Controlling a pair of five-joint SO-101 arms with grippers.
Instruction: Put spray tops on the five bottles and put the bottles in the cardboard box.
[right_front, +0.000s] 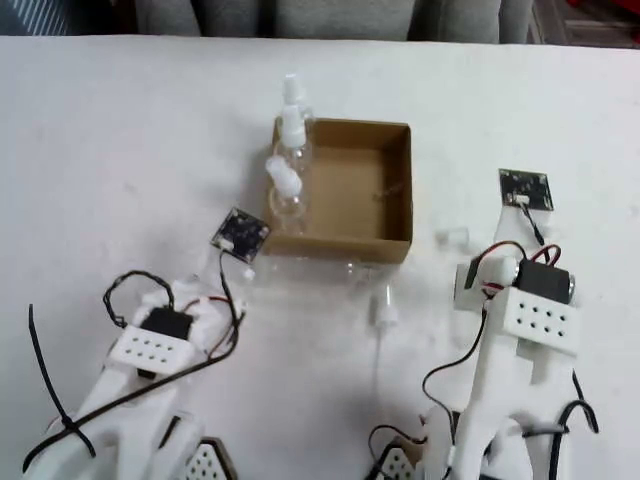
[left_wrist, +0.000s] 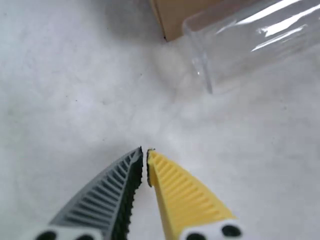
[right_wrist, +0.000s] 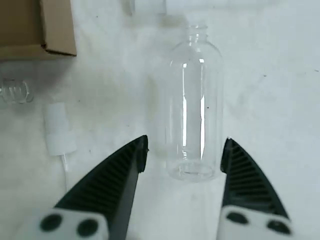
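Wiring and a small black circuit board cover the left hand in the high view, so its fingers are hidden there. In its own wrist view it is clenched on nothing, grey and yellow tips meeting just above the white table.

Near it a bare clear plastic bottle lies on its side, cut off by the frame edge, beside a corner of the brown cardboard box. From above this bottle is only a faint glint along the box's near wall. Its threaded neck pokes in at the edge of the right wrist view.

Three clear bottles with white spray tops stand in a row along the box's left wall. The two nearer ones are inside. Whether the farthest is inside or just behind the far rim is hard to tell.

A loose white spray top lies on the table in front of the box, its thin dip tube pointing toward the arms.

Just to its right a second bare clear bottle lies on its side, neck pointing away from the right hand. From above it is nearly invisible. A small pale object lies near its neck, too cut off in the wrist view to identify. The right hand's black fingers are spread, one on either side of the bottle's base, with a gap showing on each side.
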